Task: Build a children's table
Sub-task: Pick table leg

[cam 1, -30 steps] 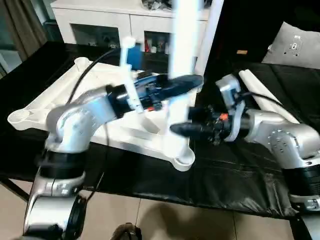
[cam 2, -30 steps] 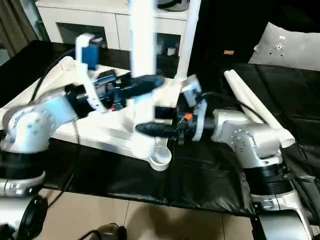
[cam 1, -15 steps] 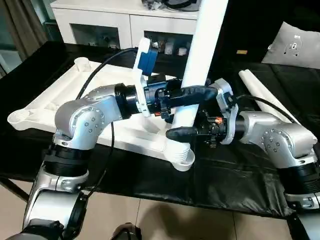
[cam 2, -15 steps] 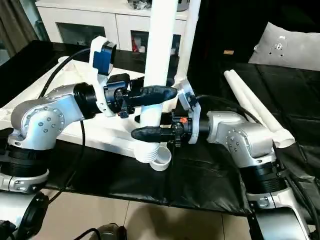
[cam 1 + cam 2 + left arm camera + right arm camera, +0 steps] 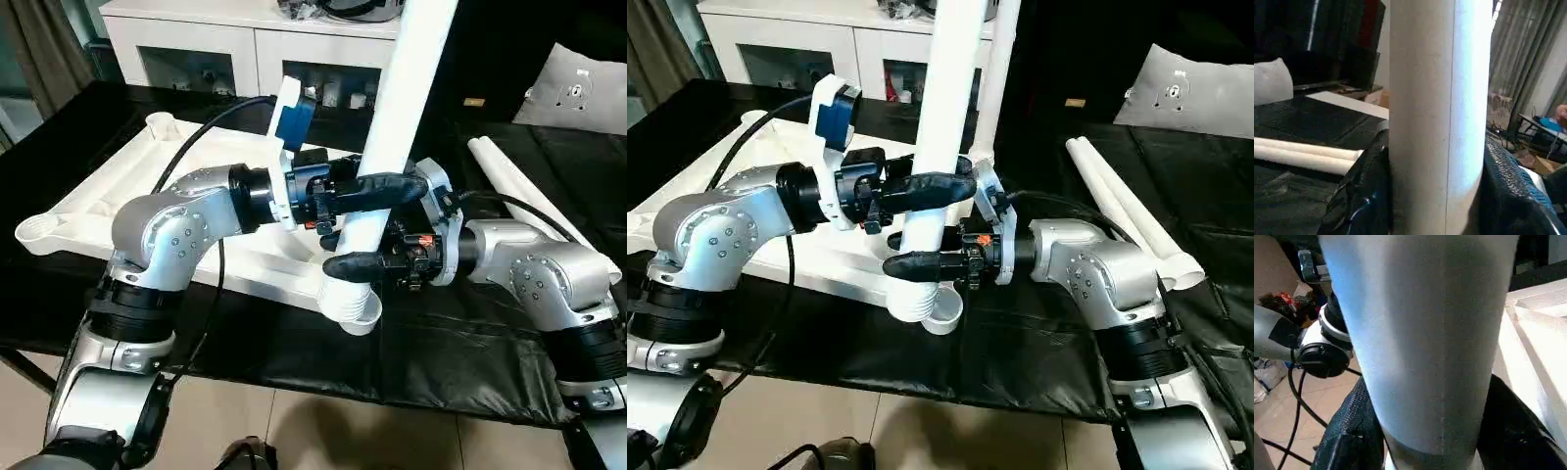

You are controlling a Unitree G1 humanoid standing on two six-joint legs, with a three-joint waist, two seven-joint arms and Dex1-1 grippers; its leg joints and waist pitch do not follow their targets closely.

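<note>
I see the white table top point(image 5: 147, 186) lying underside up on the black bench point(image 5: 470, 343), its near corner socket point(image 5: 355, 305) close to the bench's front edge. A leg point(image 5: 397, 117) is held slanted beside that socket. My left gripper point(image 5: 377, 188) clamps the leg; my right gripper point(image 5: 355, 262) grips it just below. Two spare legs point(image 5: 519, 191) lie toward the bench's right edge.

I am working in what looks like a lived-in room at home. A white sideboard point(image 5: 245, 44) with open compartments stands behind the black-covered surface point(image 5: 460, 343), a grey cushion point(image 5: 578, 88) lies to the right, long curtains point(image 5: 1528, 63) hang at the side, and pale tiles cover the floor point(image 5: 323, 431).
</note>
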